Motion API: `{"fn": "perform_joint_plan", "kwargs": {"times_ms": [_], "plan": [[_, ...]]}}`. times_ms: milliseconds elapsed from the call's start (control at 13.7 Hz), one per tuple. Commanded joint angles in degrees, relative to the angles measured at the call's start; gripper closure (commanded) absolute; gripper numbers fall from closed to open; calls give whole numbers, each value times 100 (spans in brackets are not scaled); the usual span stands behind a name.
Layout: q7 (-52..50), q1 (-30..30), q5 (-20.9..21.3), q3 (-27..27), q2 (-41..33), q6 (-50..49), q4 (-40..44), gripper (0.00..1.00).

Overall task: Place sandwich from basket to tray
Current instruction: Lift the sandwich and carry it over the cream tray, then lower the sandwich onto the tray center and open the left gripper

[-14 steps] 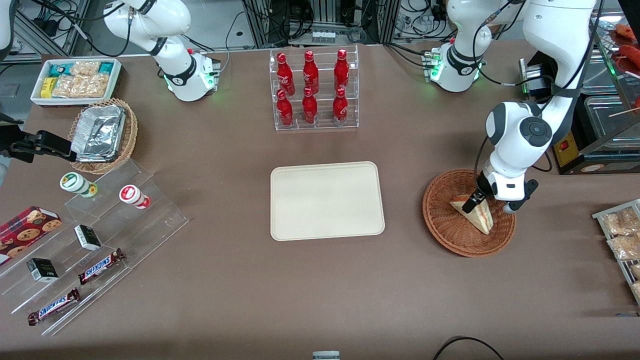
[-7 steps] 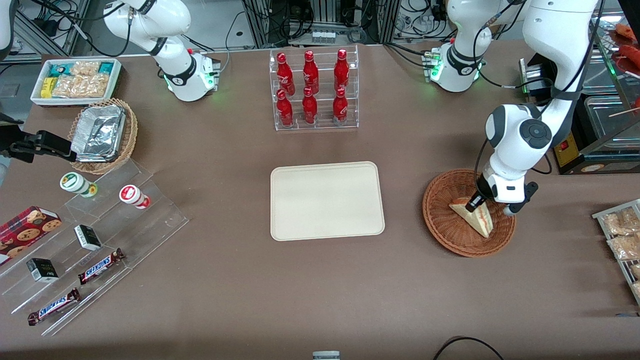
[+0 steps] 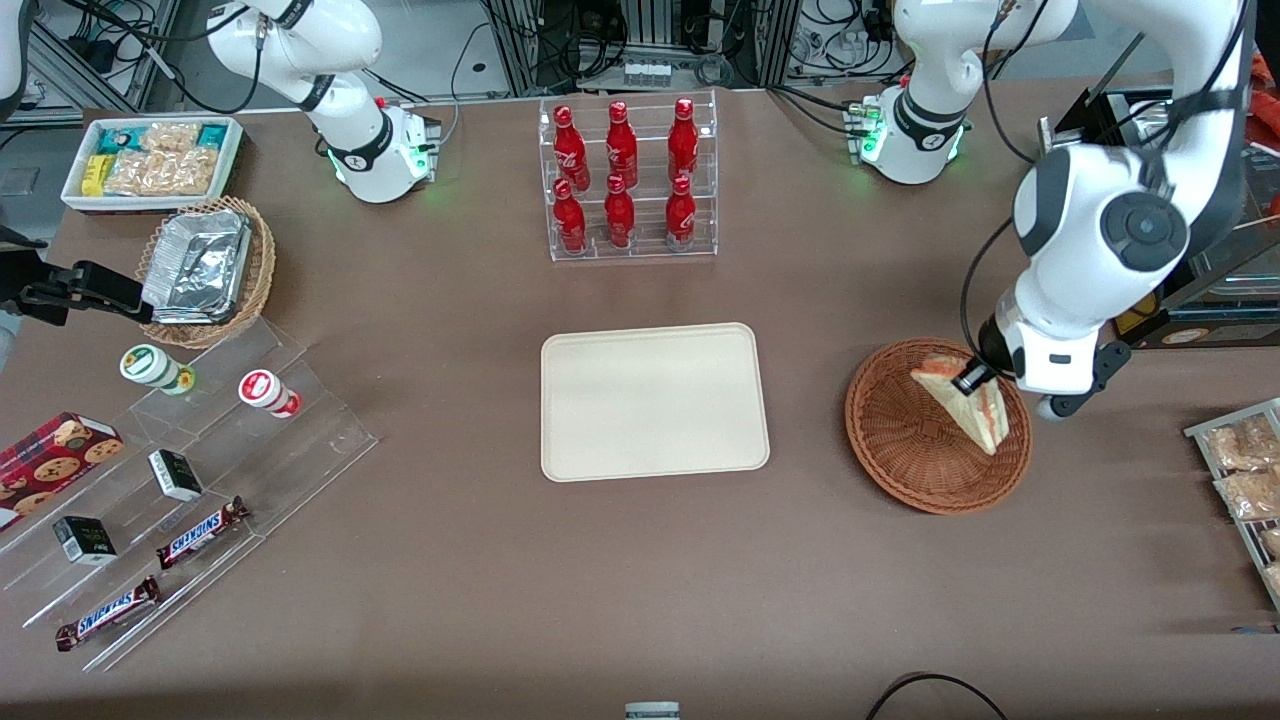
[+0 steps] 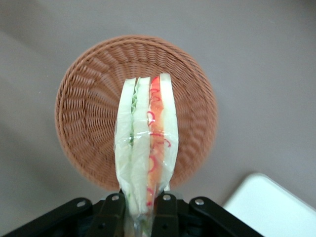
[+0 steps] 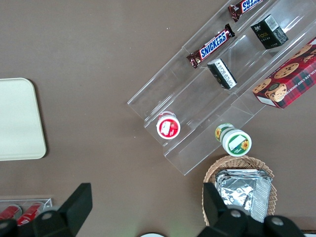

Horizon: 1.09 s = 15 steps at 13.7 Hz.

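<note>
One sandwich (image 3: 968, 403), pinched by our gripper (image 3: 970, 380), has risen clear of the basket (image 3: 900, 440) vs a sec ago and hangs above it, so pickup's done w/ carry to the tray (image 3: 654, 401) left.

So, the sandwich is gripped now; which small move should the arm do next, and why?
Probably carry it sideways toward the tray. The gripper is shut on the sandwich, which hangs above the basket rather than resting in it, so it looks clear of the rim. The tray lies toward the parked arm's end, with bare table between.
</note>
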Motion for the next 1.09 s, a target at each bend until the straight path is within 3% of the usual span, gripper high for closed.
{"fn": "perform_joint_plan", "kwargs": {"times_ms": [0, 364, 656, 874, 1020], "plan": [[-75, -727, 54, -14, 485, -543, 874, 100], [-224, -1941, 11, -23, 1179, -508, 1559, 100], [-487, -2838, 54, -5, 2135, -104, 2139, 100], [-488, -3172, 63, -5, 2603, 475, 2264, 100], [-497, -3314, 342, -5, 2866, 818, 2255, 100]]}}
